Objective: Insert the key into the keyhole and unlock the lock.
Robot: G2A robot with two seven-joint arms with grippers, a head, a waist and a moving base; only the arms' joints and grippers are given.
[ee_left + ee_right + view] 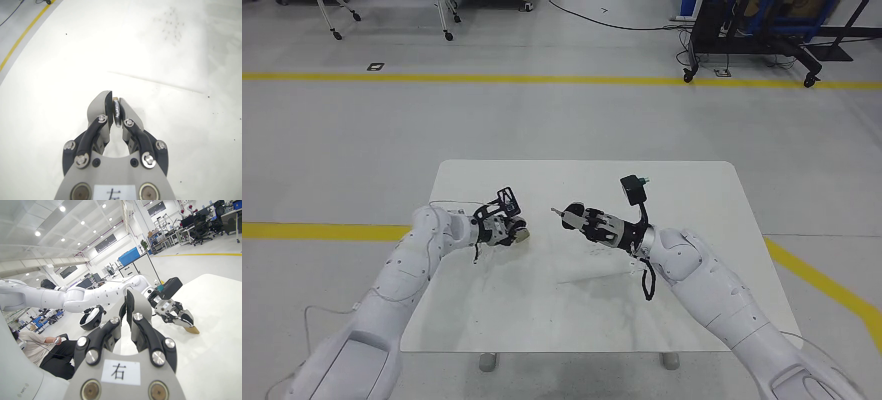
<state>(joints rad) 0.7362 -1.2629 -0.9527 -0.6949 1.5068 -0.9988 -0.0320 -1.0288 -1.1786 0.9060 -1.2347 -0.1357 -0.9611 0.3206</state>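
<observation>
**Both parts in hand, key not yet in the lock**

The lock (192, 330) is still on the table, its brass body jutting from the tips of the left gripper (115, 102). The gripper's fingers are clamped on the silver shackle (116, 113), which the left wrist view shows pinched edge-on between the pads. The keyhole cannot be made out in any view, so which way it faces is unclear.

Facing the lock across a clear gap, the right gripper (126, 303) has its fingers drawn together. In the top view a thin sliver, by the look of it the key (556, 211), pokes from its tips towards the lock. The blade is too small to show how it is turned.

Both arms reach over the middle of the white table (642, 300), their grippers near each other but apart.

Judged from this, the key is picked up but the lock is not yet lifted: each part is gripped and the two roughly face each other. Everything that matters is left: lining the key tip up with the keyhole, pushing it in, and turning it so the shackle releases.
</observation>
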